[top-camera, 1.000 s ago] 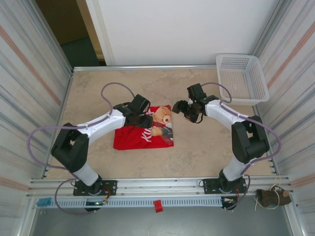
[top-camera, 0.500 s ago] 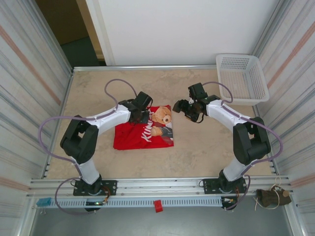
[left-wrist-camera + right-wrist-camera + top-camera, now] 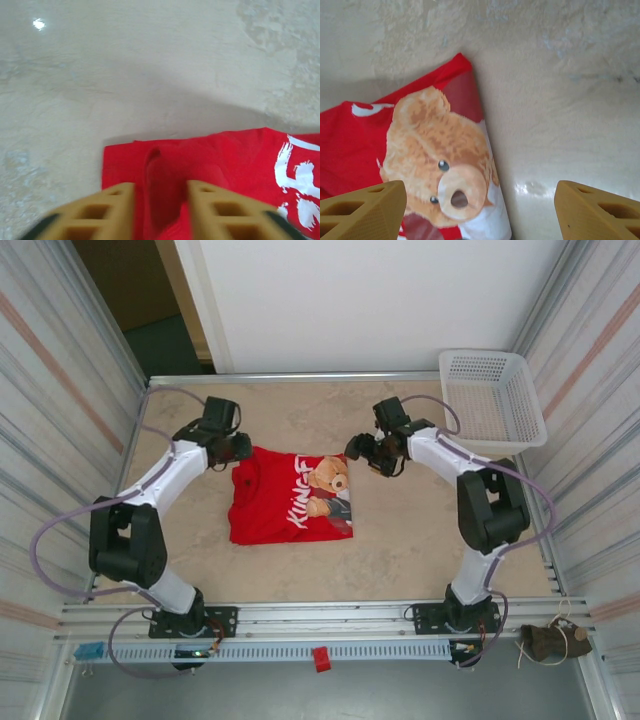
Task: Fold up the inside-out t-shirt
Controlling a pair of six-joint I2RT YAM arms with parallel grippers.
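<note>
The red t-shirt (image 3: 275,505) lies folded into a rough rectangle on the table, with a teddy-bear print (image 3: 325,480) and white lettering facing up. My left gripper (image 3: 236,448) is at the shirt's far left corner. In the left wrist view its fingers (image 3: 206,197) stand apart over the t-shirt (image 3: 235,155), with a raised ridge of red fabric between them, so the left gripper (image 3: 161,190) is open. My right gripper (image 3: 363,452) hovers just past the far right corner. It is wide open (image 3: 480,192) above the bear print (image 3: 435,145), with nothing between its fingers.
A white lattice basket (image 3: 492,395) stands at the far right corner of the beige table (image 3: 420,530). Striped walls close in both sides, and a metal rail runs along the near edge. Bare tabletop lies right of and behind the shirt.
My left gripper moved from over the middle of the shirt's far edge out to its far left corner, uncovering the print. The right gripper shifted slightly farther back and left.
</note>
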